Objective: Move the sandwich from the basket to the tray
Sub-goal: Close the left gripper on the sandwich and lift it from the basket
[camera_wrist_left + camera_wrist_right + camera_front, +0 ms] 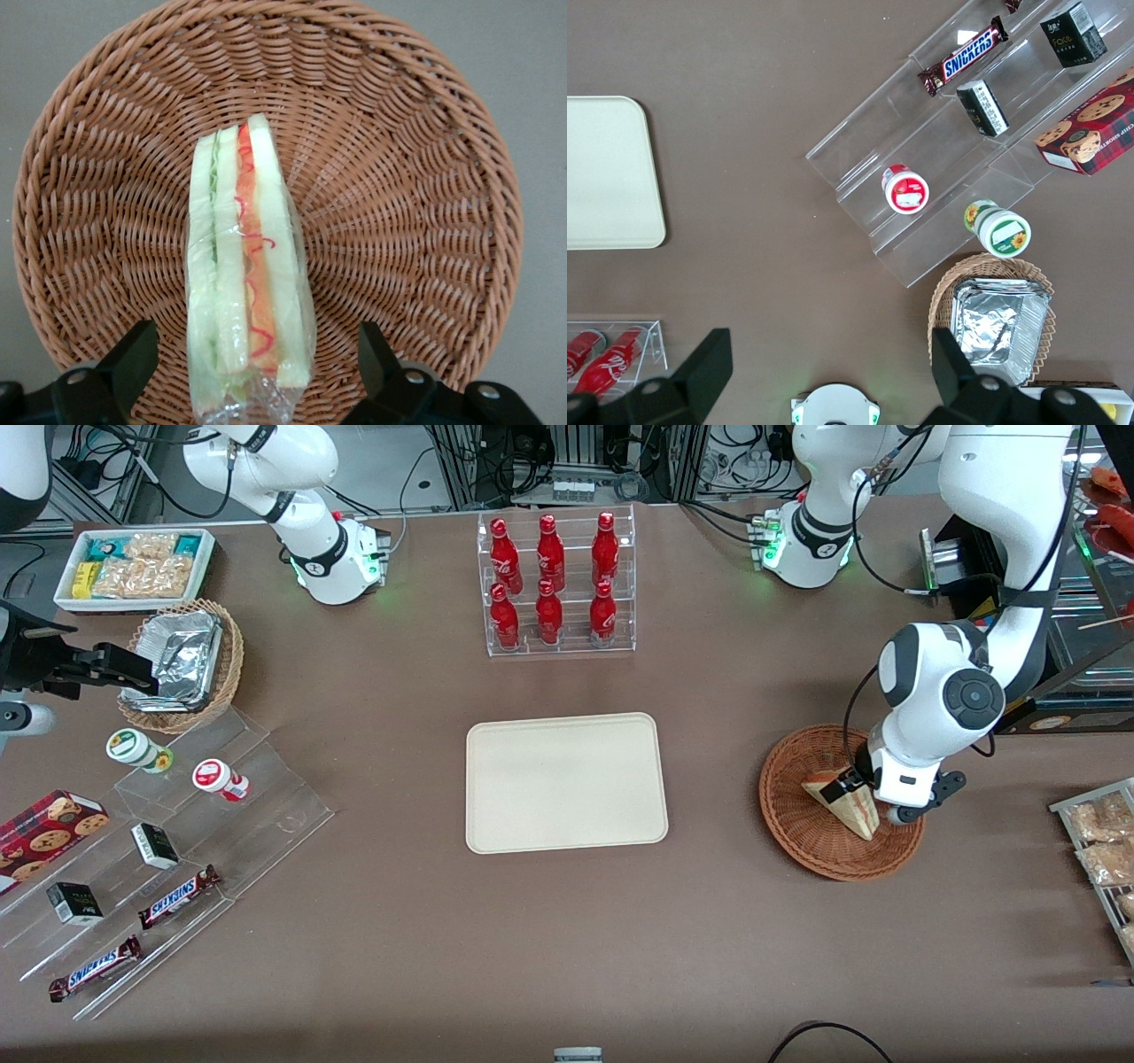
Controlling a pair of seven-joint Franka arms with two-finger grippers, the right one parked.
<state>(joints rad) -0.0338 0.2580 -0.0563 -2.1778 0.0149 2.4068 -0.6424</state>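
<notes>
The sandwich (pixel 843 802), a clear-wrapped wedge with red and green filling, stands on edge in the round reddish-brown basket (pixel 797 841) toward the working arm's end of the table. My left gripper (pixel 866 793) is above the basket and is open, with one finger on each side of the sandwich and a gap on both sides. The left wrist view shows the sandwich (pixel 248 266) between the black fingertips (pixel 133 354) of the gripper (pixel 252 363), over the basket weave (pixel 416 204). The cream tray (pixel 567 779) lies bare at the table's middle, and also shows in the right wrist view (pixel 607 173).
A clear rack of red bottles (pixel 554 584) stands farther from the front camera than the tray. Acrylic steps with snacks (pixel 168 850), a foil-lined basket (pixel 182 664) and a white snack bin (pixel 133 567) lie toward the parked arm's end. Packets on a rack (pixel 1103 841) sit beside the basket.
</notes>
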